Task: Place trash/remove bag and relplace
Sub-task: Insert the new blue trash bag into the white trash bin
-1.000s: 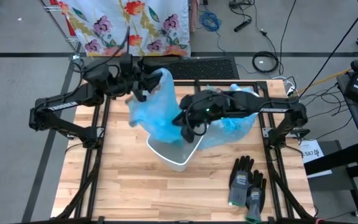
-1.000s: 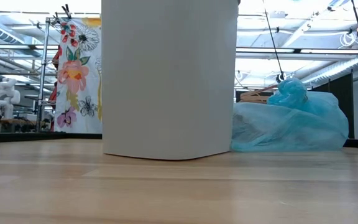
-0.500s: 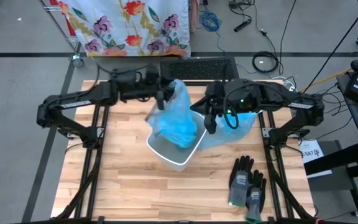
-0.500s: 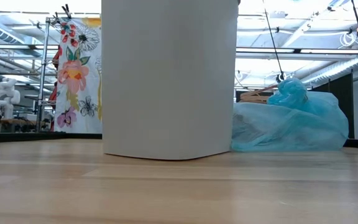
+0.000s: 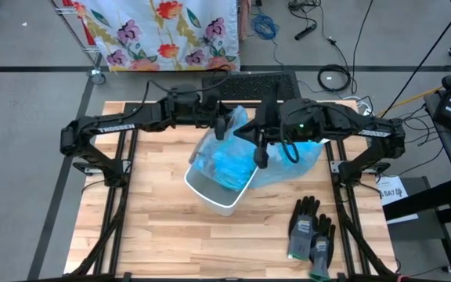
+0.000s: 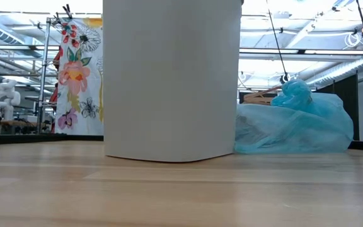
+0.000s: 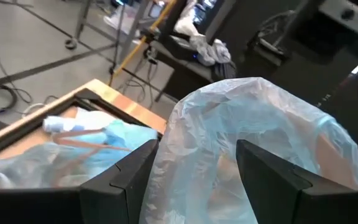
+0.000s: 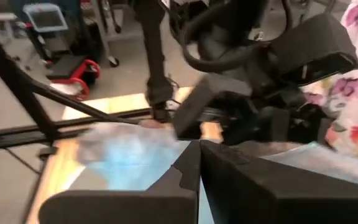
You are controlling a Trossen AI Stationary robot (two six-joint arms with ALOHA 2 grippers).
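Above the white bin (image 5: 219,192) at mid-worktop (image 5: 155,235), the left hand (image 5: 224,125) holds a fresh blue bag (image 5: 227,157) between widely spread fingers (image 7: 126,180), seen from its wrist. The right hand (image 5: 258,157), pinched shut, hovers just right. The low and high views show the tied full trash bag (image 6: 295,126) behind the bin. "TROSSEN" marks the left arm.

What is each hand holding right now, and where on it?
The left hand holds the thin translucent blue plastic bag between its spread fingers, over the white bin. The right hand is shut, holding nothing visible.
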